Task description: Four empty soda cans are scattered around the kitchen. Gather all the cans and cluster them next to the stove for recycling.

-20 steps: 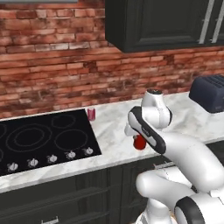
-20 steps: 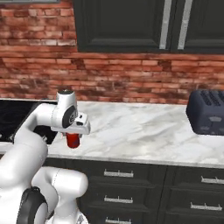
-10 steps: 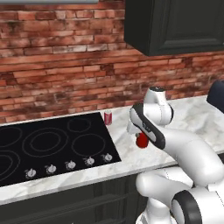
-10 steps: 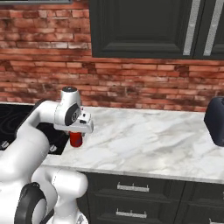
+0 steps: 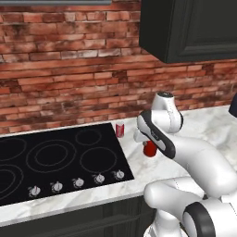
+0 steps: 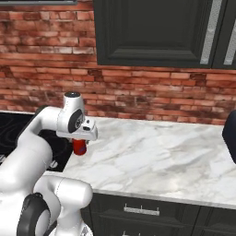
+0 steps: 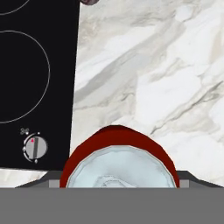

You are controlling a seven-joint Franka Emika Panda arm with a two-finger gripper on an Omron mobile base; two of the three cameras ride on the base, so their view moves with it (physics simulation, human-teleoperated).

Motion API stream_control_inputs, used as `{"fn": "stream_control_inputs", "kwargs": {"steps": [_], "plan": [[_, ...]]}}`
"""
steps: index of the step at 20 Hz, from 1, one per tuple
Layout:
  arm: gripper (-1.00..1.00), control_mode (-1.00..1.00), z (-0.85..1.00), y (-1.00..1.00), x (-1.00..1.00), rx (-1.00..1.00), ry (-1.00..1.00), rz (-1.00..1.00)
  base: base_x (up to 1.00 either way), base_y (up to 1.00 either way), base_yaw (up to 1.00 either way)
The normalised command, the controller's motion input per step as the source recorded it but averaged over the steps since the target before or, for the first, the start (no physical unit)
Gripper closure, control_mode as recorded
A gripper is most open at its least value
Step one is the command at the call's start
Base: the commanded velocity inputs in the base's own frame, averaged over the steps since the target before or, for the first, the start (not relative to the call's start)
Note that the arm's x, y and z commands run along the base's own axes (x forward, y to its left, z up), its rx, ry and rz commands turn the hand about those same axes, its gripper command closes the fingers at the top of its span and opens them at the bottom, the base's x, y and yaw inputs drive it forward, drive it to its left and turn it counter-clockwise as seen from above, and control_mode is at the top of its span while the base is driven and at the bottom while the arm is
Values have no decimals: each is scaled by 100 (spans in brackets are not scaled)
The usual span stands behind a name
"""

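A red soda can (image 5: 150,149) with a silver top hangs beneath the white arm (image 5: 194,157); a second red can (image 5: 120,130) stands beside the black stove (image 5: 55,162) with thin pale rings, on white grey-veined marble (image 6: 156,156), before red brick (image 5: 69,69).

arm (image 5: 194,159): glossy white, rounded links | joints: dark bands | wrist: grey-capped cylinder
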Motion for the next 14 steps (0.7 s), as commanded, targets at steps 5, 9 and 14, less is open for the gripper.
{"fn": "stream_control_inputs", "kwargs": {"steps": [5,9,14], "plan": [[100,100,0,0,0,0,0,0,69,0,2],[100,-100,-20,1,69,0,4,0,0,0,0],[100,-100,-19,0,62,0,3,0,0,0,0]]}}
